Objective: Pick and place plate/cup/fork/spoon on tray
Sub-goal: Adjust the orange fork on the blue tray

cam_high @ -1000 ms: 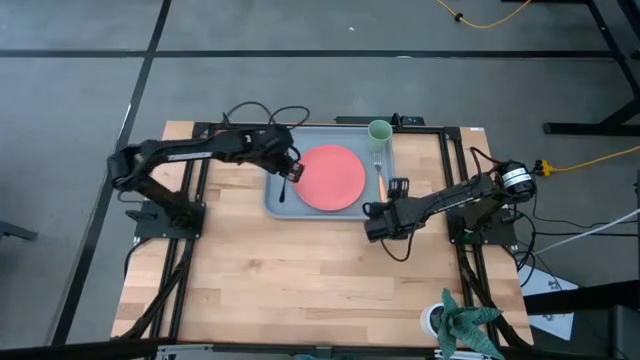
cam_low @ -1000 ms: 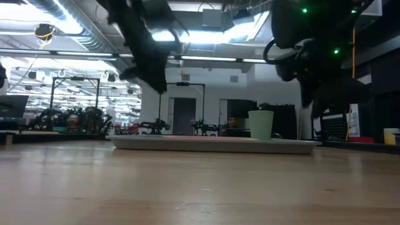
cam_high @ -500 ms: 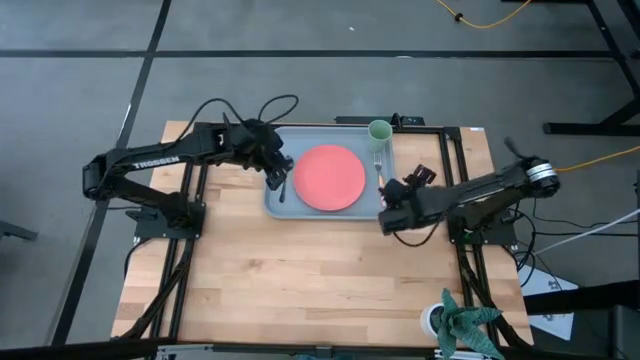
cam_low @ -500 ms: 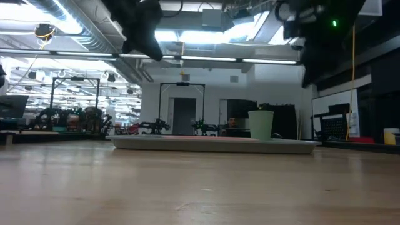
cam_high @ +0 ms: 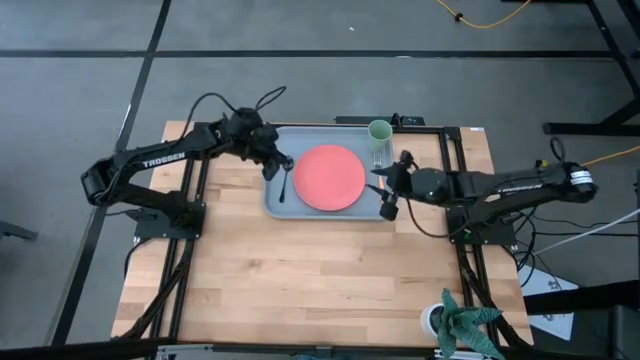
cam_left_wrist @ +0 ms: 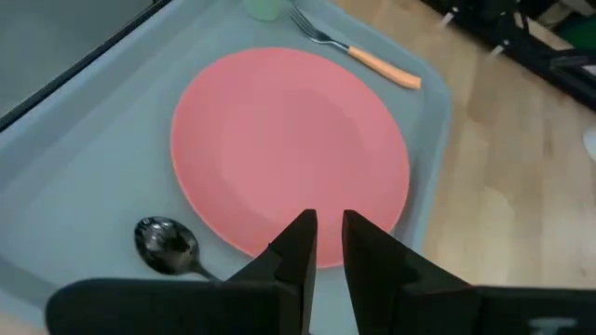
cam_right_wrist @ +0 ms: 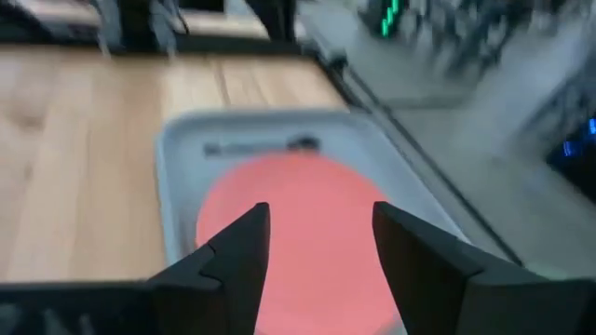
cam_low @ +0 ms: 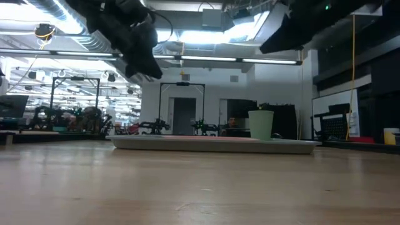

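Tray (cam_high: 275,200): at the tabletop's (cam_high: 300,270) twelve o'clock, carrying everything.
Plate (cam_high: 331,177): tray centre.
Cup (cam_high: 379,131): tray's one o'clock corner.
Fork (cam_left_wrist: 358,51): at three o'clock of the plate.
Spoon (cam_left_wrist: 168,246): at nine o'clock.
Left tool (cam_left_wrist: 323,226): fingers nearly together, empty; lift clear of the spoon.
Right tool (cam_right_wrist: 318,233): apart, empty.
Change: both arms have risen.

floor: we see grey concrete (cam_high: 300,30) crossed by dark lines | table: we see pale wood planks (cam_high: 300,290) | ceiling: we see long strip lights (cam_low: 206,37) and ducts | back wall: we see a dark-framed doorway (cam_low: 182,109) | cable: we see a yellow cord (cam_high: 490,15)
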Tool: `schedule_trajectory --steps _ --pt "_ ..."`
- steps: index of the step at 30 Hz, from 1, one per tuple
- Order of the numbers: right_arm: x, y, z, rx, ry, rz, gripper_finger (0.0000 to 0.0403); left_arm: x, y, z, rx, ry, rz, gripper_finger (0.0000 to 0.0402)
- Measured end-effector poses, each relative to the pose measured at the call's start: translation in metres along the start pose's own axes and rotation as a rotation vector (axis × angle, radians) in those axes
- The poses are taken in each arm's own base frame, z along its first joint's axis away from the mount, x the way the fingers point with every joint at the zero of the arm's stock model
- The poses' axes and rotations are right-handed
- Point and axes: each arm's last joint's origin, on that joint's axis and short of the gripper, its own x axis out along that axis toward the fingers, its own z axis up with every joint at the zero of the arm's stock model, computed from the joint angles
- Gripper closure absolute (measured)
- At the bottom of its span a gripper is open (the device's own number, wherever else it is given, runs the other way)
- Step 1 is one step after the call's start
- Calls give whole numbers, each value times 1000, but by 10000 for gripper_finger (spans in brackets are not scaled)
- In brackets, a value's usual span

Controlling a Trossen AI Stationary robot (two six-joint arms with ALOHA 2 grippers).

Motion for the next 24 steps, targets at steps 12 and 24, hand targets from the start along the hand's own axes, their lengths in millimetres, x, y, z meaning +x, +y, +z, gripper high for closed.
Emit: schedule_trajectory --steps 12,24 --pt "11 8 -37 160 -44 188 207 -7 22 3 -6 -26 75 354" --pt "42 -25 -46 114 243 -78 207 -7 21 2 -30 -26 80 354"
